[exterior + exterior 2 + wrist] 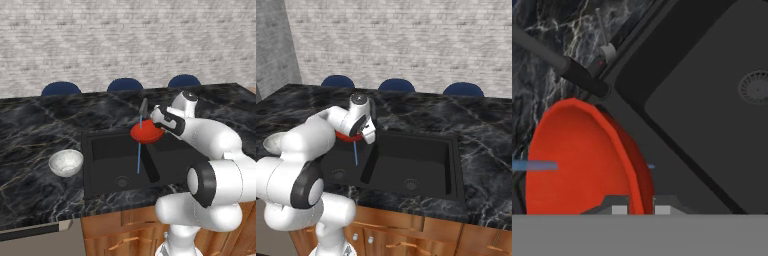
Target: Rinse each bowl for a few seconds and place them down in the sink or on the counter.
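Brick wall at back, pale grey, running the full width. Three dark blue chair backs show just above the far edge of the counter.

Counter: long, glossy black marble with pale veins, on light wooden cabinets.

Sink: matte black, two basins side by side with a divider between, a round drain in each. Slim dark faucet stands at the back rim, spout reaching over the basins. Thin blue stream of water falls from the spout into the left basin, seen from the left base view.

Arm: white, reaches from the base over the sink toward the faucet.

Red bowl: held over the sink under the spout, tilted, the water stream crossing it. In the hand view its rim stands on edge between the fingers, which are pinched on the bowl's rim, one tip on each side of it.

White bowl: small, round, speckled grey inside, upright on the counter just left of the sink, apart from the arm.

Faucet lever: thin, by the faucet base in the hand view.
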Controlling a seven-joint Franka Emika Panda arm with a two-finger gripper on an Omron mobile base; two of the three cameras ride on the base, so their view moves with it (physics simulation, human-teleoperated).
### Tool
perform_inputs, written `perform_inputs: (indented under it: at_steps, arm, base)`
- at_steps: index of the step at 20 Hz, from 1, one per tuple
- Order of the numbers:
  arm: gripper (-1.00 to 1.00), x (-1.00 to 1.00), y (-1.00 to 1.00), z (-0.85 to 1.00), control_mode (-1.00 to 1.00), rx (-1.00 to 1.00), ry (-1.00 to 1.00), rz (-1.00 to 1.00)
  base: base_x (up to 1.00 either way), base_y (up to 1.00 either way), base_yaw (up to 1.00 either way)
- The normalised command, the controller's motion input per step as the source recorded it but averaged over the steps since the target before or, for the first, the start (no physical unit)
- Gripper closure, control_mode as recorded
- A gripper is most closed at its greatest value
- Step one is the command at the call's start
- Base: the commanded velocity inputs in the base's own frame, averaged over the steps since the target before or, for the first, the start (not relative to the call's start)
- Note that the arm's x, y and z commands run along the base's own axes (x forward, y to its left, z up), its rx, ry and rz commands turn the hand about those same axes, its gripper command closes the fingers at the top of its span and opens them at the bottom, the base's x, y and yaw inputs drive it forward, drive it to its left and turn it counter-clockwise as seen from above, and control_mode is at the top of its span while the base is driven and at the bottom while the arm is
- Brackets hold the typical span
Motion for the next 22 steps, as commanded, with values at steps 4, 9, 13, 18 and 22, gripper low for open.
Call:
perform_inputs:
  at_steps: [4, 9, 13, 18, 22]
  arm:
    - [1.0, 0.19, -0.04, -0.06, -1.0, 0.04, 0.0, -0.05]
    - [1.0, 0.06, -0.39, 0.0, -1.0, 0.06, 0.0, -0.06]
    - [1.0, 0.03, -0.37, 0.1, -1.0, 0.02, 0.0, -0.08]
    - [1.0, 0.0, -0.41, 0.29, -1.0, -0.01, 0.0, -0.11]
    - [1.0, 0.0, -0.57, 0.23, -1.0, 0.0, 0.0, -0.15]
  base:
    - [0.0, 0.0, 0.0]
    - [0.0, 0.0, 0.0]
    - [0.0, 0.0, 0.0]
    - [0.0, 0.0, 0.0]
    - [0.0, 0.0, 0.0]
